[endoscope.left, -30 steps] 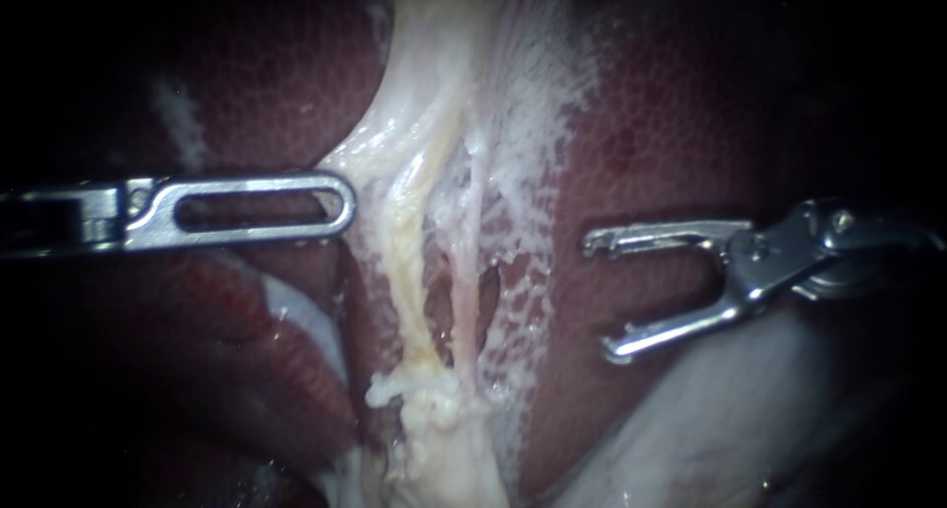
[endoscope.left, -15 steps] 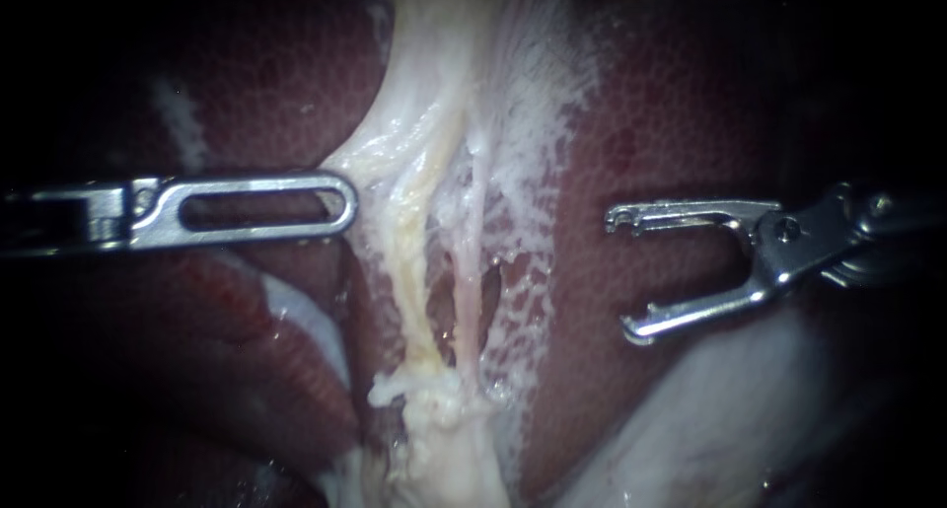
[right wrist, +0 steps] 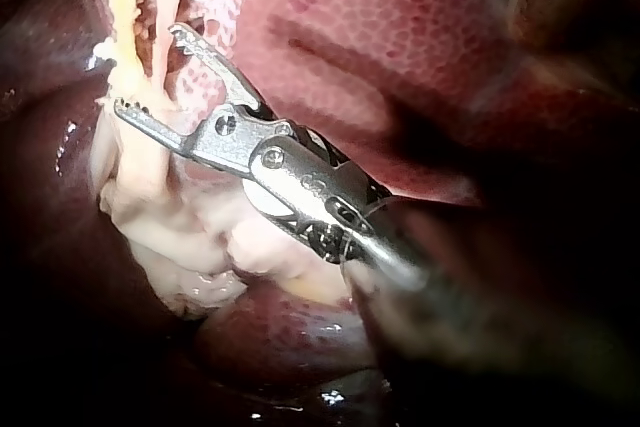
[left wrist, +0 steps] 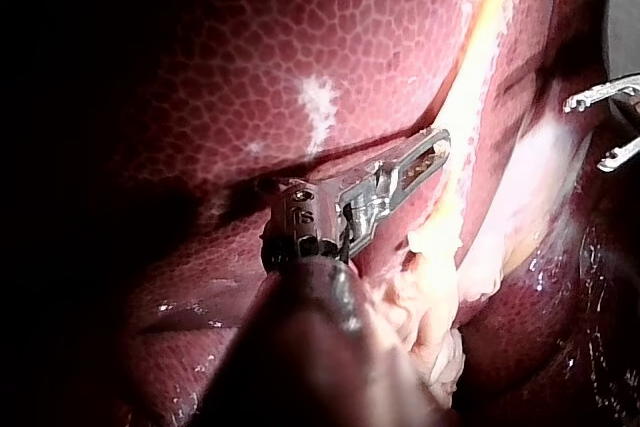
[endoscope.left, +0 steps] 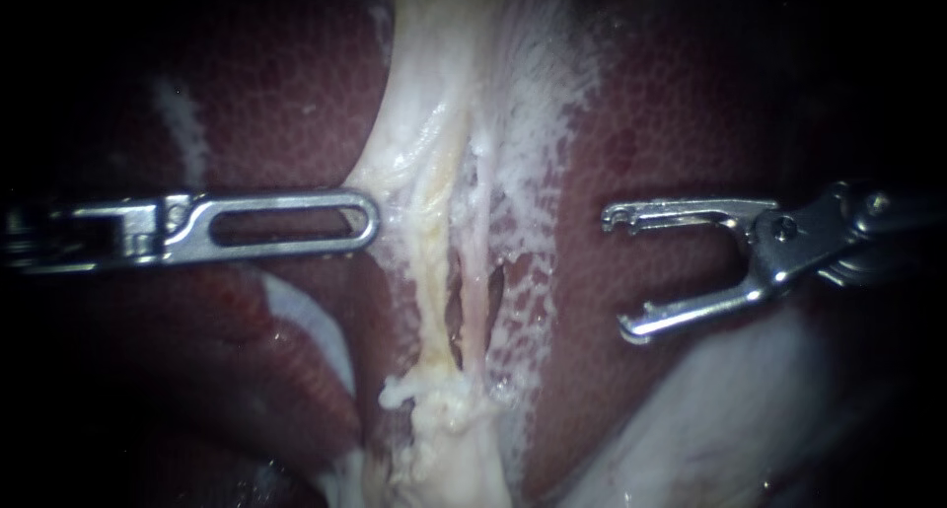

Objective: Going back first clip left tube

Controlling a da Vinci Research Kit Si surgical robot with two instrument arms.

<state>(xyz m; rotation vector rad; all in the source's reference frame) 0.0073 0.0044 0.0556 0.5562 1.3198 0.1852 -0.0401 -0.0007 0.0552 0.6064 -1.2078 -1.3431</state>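
Endoscope: left instrument (endoscope.left: 367, 220) enters level, its jaws closed on the edge of the pale tissue (endoscope.left: 395, 173). This is just beside the left tube (endoscope.left: 431, 261), a yellowish strand running down the middle over the liver (endoscope.left: 276, 94). Right instrument (endoscope.left: 617, 274) sits well apart from that tube, over liver, jaws spread wide with nothing between them. Left wrist: own jaws together, tip touching the pale tissue beside the yellow tube; the other instrument's spread jaws lie beyond the tube. Right wrist: toothed jaws apart and empty, with tube and pale tissue ahead of them.
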